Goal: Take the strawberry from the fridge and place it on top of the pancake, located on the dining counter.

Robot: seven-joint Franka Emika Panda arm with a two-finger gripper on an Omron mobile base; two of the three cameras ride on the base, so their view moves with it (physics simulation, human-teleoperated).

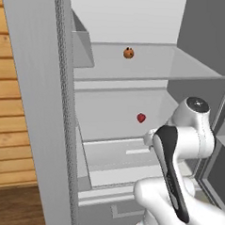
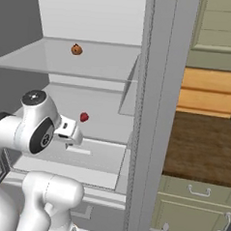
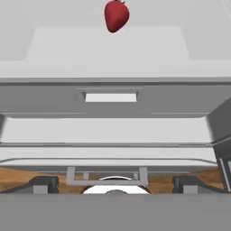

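Note:
The strawberry [image 1: 141, 117] [image 2: 84, 117] is a tiny bright red berry lying on the middle white shelf of the open fridge [image 1: 109, 126] [image 2: 156, 115]. In the hand view the strawberry [image 3: 117, 16] sits at the top centre, farther in than the shelf's front edge. My gripper [image 3: 116, 185] is open, its two dark fingertips [image 3: 43, 185] far apart with nothing between them. From the right base view my gripper [image 2: 71, 134] hovers at the shelf's front, just short of the berry and slightly below it. The pancake and the dining counter are out of view.
An orange-brown ball [image 1: 129, 52] [image 2: 76, 49] rests on the upper shelf. A fridge drawer front [image 3: 110, 97] lies below the strawberry's shelf. The open door edges [image 1: 34, 105] stand on both sides. A wood-topped wall counter [image 2: 203, 142] with green cabinets is to the right.

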